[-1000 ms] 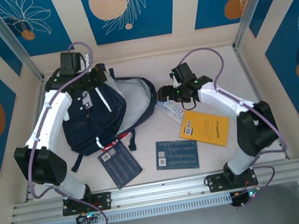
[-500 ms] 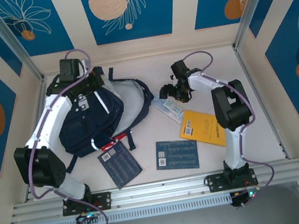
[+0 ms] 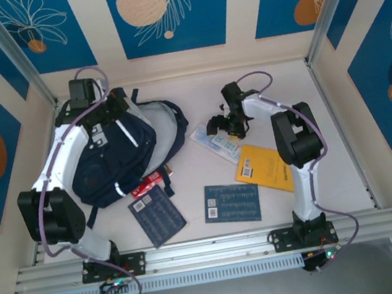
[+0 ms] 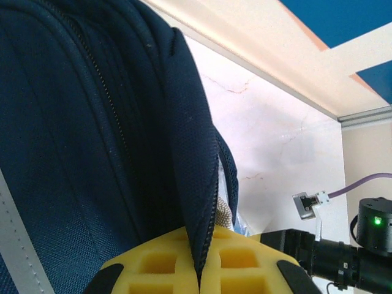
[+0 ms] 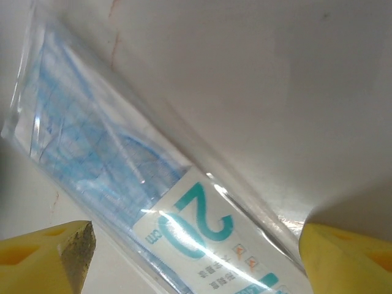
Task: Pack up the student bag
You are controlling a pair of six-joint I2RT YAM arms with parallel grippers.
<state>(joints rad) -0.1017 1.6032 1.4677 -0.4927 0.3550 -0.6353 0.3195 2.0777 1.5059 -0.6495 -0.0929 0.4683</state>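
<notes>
Lying at the far left of the pale table point(image 3: 189, 97), the student bag point(image 3: 114, 158) shows its navy front with thin white stripes, and a paler grey panel shows along its right side. The left claw point(image 3: 112, 106) sits at the bag's far edge, and from its wrist I see the yellow pads point(image 4: 162, 263) pressed together on a fold of the navy fabric beside a zip, so it is closed and gripping the bag. Across the table the right claw point(image 5: 196, 254) hangs spread wide above a clear ruler packet point(image 3: 213, 141), one yellow fingertip on each side of it and neither touching it. The packet lies flat and slanted, its printed end toward the yellow notebook point(image 3: 266, 168), which lies just beside it on the near side. Two dark blue booklets lie nearer the arm bases: the left booklet point(image 3: 156, 215) close to the bag's near edge, the right booklet point(image 3: 231, 202) just beside the notebook. A small red thing point(image 3: 147, 187) pokes out from under the bag's near side.
</notes>
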